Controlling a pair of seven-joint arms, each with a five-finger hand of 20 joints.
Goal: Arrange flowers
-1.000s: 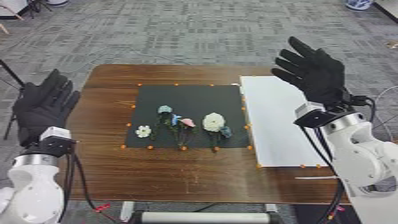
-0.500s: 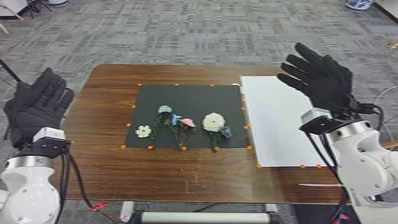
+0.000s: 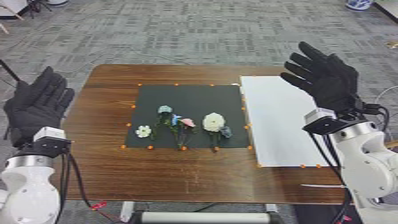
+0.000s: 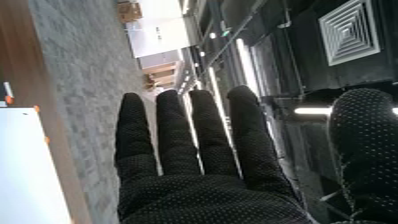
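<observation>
At head view's upper right, R hand (image 3: 327,82): released, fingers straight, thumb wide, nothing in grasp. We've got it free to pick.
White sheet (image 3: 277,115): flat on table (image 3: 204,175), nearest surface to R hand. Prob our layout area, TBC.
Dark mat (image 3: 187,95): just left of sheet, all flowers on it.
Grey-blue flower (image 3: 226,132): right end of the row, up against the big white one. Risk: we drag both.
Big white flower (image 3: 213,121): head looks full, soft; prob light overall but top-heavy, so it may swing if we lift by the tail.
Stem (image 3: 215,142): thin, prob bendy. We'd pinch just below the head, thumb vs. fingertips, min. force. No squeezing petals.
Pink flower (image 3: 187,122) + blue flower (image 3: 176,120): heads close together, stems bunched; can't tell if tangled. We'd lift slow.
Pale blue flower (image 3: 165,109): highest head of the lot, same handling.
Small white flower (image 3: 143,131): left end, low, flat-looking; prob fiddly, petals crush easily.
L hand (image 3: 40,97): off table's left side, fingers half curled, empty.
</observation>
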